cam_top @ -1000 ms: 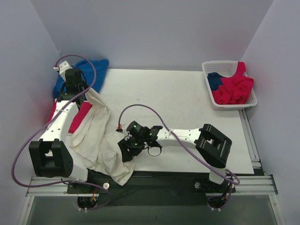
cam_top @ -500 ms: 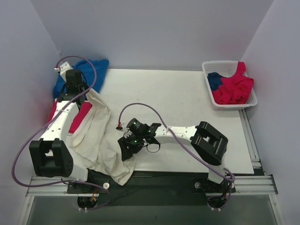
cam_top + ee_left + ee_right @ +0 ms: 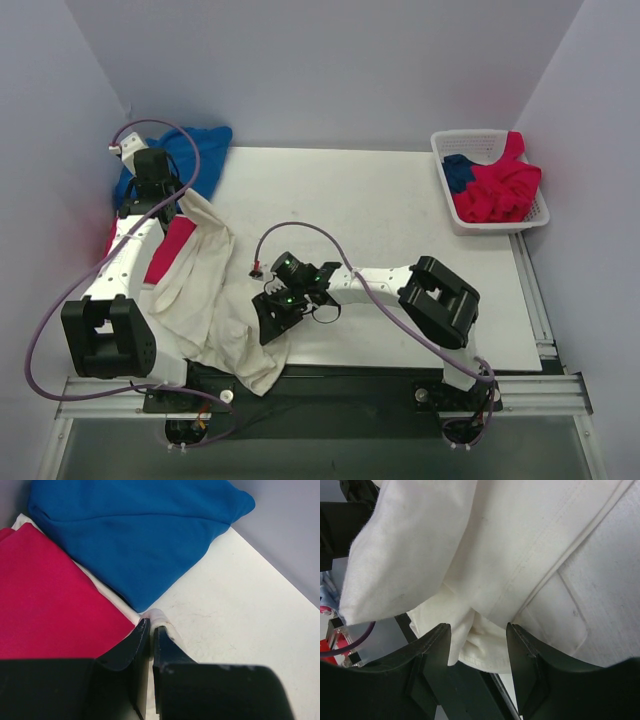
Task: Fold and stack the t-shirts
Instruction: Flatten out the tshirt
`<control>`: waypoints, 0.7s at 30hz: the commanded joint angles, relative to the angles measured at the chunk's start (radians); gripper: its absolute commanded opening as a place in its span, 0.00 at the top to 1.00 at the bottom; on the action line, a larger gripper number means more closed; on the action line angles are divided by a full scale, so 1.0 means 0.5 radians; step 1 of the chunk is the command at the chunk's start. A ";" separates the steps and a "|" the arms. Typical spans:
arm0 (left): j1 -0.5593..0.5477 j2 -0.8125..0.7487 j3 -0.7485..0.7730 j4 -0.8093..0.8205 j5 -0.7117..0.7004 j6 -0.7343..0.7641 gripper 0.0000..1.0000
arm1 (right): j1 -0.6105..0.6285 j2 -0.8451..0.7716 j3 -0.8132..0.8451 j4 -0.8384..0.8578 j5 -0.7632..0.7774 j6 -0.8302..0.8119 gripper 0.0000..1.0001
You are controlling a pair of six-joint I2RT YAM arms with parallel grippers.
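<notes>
while left claw [image 3: 150, 625] pinches 1 cream shirt [image 3: 205, 290], right claw [image 3: 477, 628] gapes half open over it

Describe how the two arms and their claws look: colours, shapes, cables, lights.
Both the left arm and right arm have white links with chunky black joint blocks. A purple cable loops along each. The right arm also carries small green lights. The left claw and right claw have plain black, tapering fingers.

Light: bright, even, diffuse, probably from overhead. Shadows: soft, faint, under the arms on the table [image 3: 400, 220]. Colour cast: pink on the left wall [image 3: 85, 215] beside the red shirt [image 3: 172, 250]. Right wrist view: fingers [image 3: 432, 652] dark, slightly blurred; cream shirt [image 3: 520, 540] sharp.
</notes>
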 commanded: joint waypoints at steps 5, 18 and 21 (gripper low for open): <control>0.022 -0.019 0.001 0.103 0.018 0.003 1.00 | -0.020 0.074 0.088 0.020 -0.133 0.063 0.52; 0.037 -0.028 -0.005 0.116 0.054 0.003 1.00 | -0.081 0.120 0.116 0.008 -0.123 0.097 0.52; 0.037 -0.037 -0.002 0.116 0.057 0.000 1.00 | -0.075 0.153 0.146 0.008 -0.179 0.100 0.52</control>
